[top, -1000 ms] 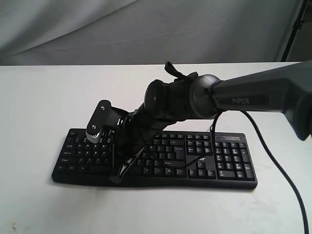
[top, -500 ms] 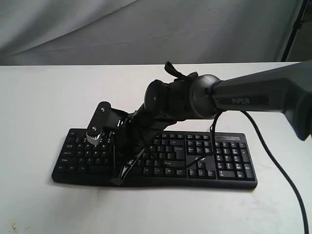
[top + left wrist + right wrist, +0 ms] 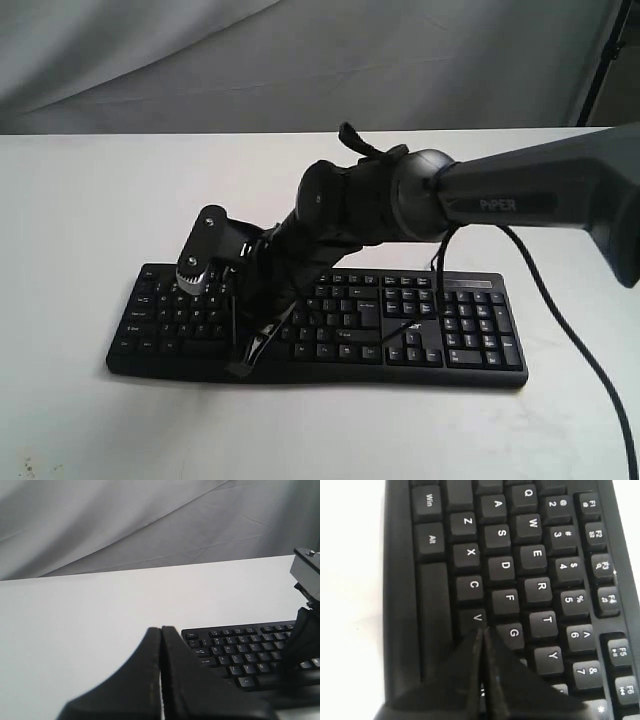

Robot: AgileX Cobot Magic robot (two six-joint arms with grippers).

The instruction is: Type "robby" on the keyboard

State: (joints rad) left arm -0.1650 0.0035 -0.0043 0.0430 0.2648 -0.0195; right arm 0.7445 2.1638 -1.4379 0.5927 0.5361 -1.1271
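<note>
The black keyboard (image 3: 450,330) lies flat on the white table (image 3: 80,200), number pad to the right. My right arm reaches across it from the right. My right gripper (image 3: 242,366) points down over the left half of the letter keys, and it is shut. In the right wrist view the keyboard (image 3: 535,555) fills most of the frame and the right gripper's (image 3: 482,630) closed tips sit between the V and G keys, hiding the keys below them. My left gripper (image 3: 161,628) is shut on nothing, off the keyboard's (image 3: 240,645) Esc corner, and does not appear in the exterior view.
A grey cloth backdrop (image 3: 200,60) hangs behind the table. A black cable (image 3: 575,350) trails from the right arm across the table to the right of the keyboard. Part of the right arm's wrist (image 3: 306,575) shows in the left wrist view.
The right gripper has barely shifted over the same keys, dipping slightly and then lifting a little. It stayed shut.
</note>
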